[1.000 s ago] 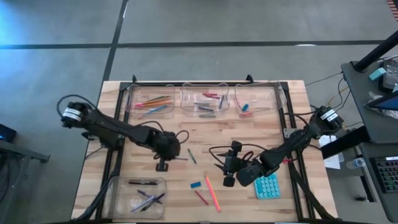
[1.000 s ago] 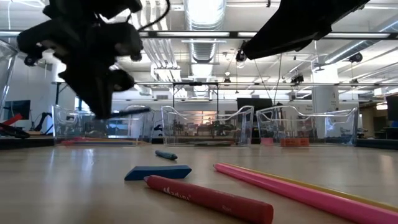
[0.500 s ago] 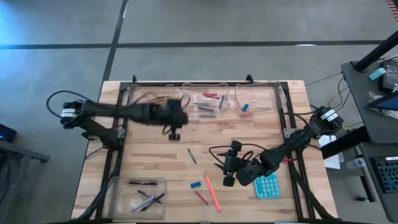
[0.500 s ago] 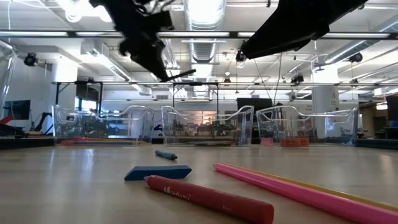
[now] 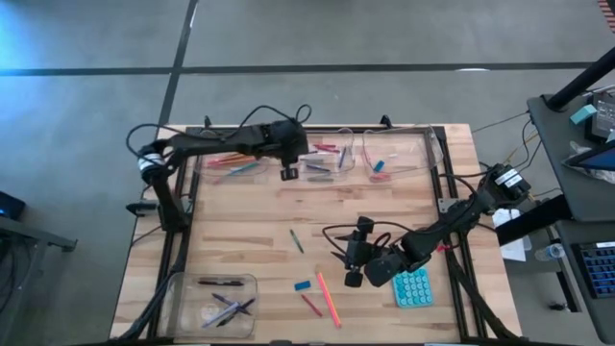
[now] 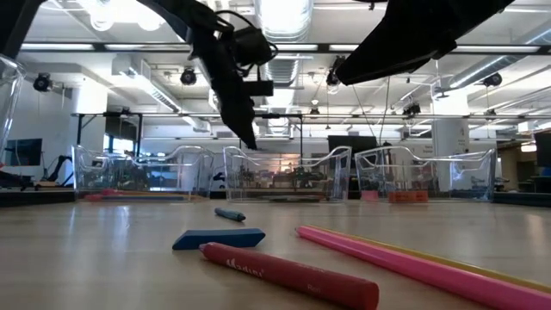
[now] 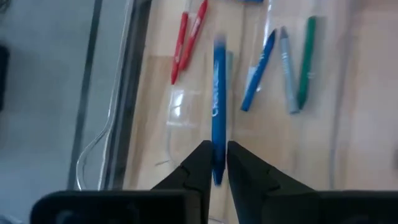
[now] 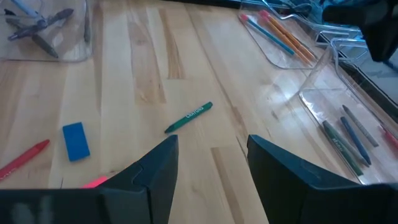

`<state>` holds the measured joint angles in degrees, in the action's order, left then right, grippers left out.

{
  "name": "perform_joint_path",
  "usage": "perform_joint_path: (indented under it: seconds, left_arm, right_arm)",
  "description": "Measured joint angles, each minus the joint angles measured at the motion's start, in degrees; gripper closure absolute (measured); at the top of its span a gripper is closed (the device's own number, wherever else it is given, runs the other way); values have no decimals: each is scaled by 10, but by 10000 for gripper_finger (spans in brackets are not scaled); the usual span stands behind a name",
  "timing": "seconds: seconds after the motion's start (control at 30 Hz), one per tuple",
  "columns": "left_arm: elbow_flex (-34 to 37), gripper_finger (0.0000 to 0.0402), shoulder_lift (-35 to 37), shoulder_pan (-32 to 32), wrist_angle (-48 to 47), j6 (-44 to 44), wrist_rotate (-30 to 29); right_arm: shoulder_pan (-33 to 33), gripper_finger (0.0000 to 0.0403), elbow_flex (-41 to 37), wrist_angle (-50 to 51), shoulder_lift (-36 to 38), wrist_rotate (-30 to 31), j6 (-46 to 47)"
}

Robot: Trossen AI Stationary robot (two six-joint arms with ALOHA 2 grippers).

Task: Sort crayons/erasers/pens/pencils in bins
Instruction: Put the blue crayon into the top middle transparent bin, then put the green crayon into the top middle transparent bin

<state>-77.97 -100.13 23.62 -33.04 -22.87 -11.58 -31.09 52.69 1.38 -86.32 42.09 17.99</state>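
Observation:
My left gripper [image 5: 288,172] hangs over the middle far bin [image 5: 332,135], just starting to open around a blue crayon [image 7: 219,93]. Below it, red [image 7: 184,37], blue [image 7: 258,68], grey [image 7: 287,68] and green [image 7: 305,62] crayons lie on that bin's floor. The far left bin [image 5: 204,154] holds pencils, the far right bin [image 5: 415,154] holds erasers, and the near left bin [image 5: 183,288] holds pens. My right gripper [image 5: 357,255] waits open above the table's middle right. A green crayon [image 5: 297,240], a blue eraser [image 5: 303,285], a red crayon [image 5: 309,305] and a pink pencil [image 5: 329,298] lie flat on the table. My left gripper has the blue crayon by its near end [image 7: 218,169] between its two fingertips. The fingers slant down from above. The crayon sticks out crosswise to them, lifted clear above the bin's floor.
A teal square with a grid of round dimples lies by my right gripper near the table's right edge. A dark metal frame [image 5: 183,192] borders the table at left, right and back. Bare wood stretches between the far bins and the loose items.
My left gripper has gone from the table's left middle up and toward the far edge, a little rightward, until it stands over the middle far bin. It has tipped further downward and carried the crayon with it, clear of the table.

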Motion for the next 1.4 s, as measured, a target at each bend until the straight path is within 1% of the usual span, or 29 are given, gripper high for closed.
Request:
perform_joint_path:
  seconds: [0.1,0.27,0.4,0.5,0.63,0.7,0.8,0.9,0.97,1.03,1.13,1.17,1.23,1.3,1.33,1.4]
  left_arm:
    - [-1,363,-12,-1,3,0,-20]
    - [-1,357,-11,-1,8,23,-23]
    - [-1,324,15,0,7,30,-24]
    - [-2,288,56,-7,7,35,-23]
    - [0,248,129,-29,10,79,-10]
    - [10,240,169,-46,11,101,19]
    - [38,238,226,-84,11,146,60]
    - [92,238,283,-140,27,189,65]
    - [143,238,318,-183,71,209,63]
    - [205,238,349,-230,137,235,54]
    - [303,238,390,-308,268,322,50]
    - [338,238,402,-338,325,343,44]
    - [401,238,409,-401,454,346,16]
    - [452,238,410,-454,559,321,-25]
    - [470,238,410,-474,598,312,-53]
    - [495,238,410,-503,646,299,-104]
  right_arm:
    - [0,220,0,0,0,0,0]
    - [0,220,0,0,0,0,0]
    - [0,220,-1,0,0,0,0]
    - [0,220,-1,0,0,0,0]
    - [0,220,-4,0,0,0,0]
    - [0,220,-5,0,0,0,0]
    - [0,220,-5,0,0,0,6]
    - [0,220,-5,0,0,0,15]
    - [0,220,-5,0,0,0,15]
    - [0,220,-5,0,0,0,15]
    - [0,220,-5,-3,0,0,15]
    - [0,220,-5,-5,0,0,18]
    - [0,220,-7,-4,0,0,20]
    - [2,220,-8,-5,0,0,20]
    - [2,220,-8,-5,0,0,20]
    - [4,220,-9,-9,-3,0,24]
